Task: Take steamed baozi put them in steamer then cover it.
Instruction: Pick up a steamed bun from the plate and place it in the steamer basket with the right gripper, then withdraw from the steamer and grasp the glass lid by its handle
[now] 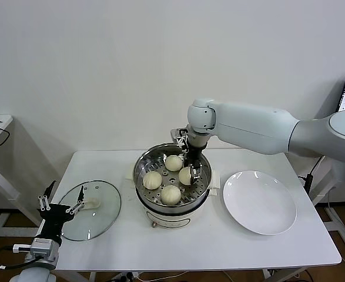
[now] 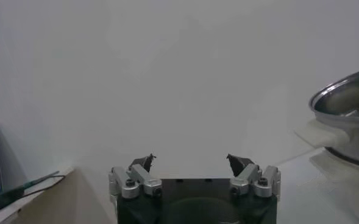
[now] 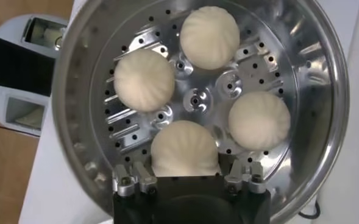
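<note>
flanking steamer (image 1: pixel 173 194): glass lid (image 1: pixel 91 210) left, white plate (image 1: pixel 259 202) right.

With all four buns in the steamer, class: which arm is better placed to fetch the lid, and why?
The left. Its open end effector hovers high up near the glass lid on the table. The right end effector is down inside the steamer around the fourth bun.
</note>
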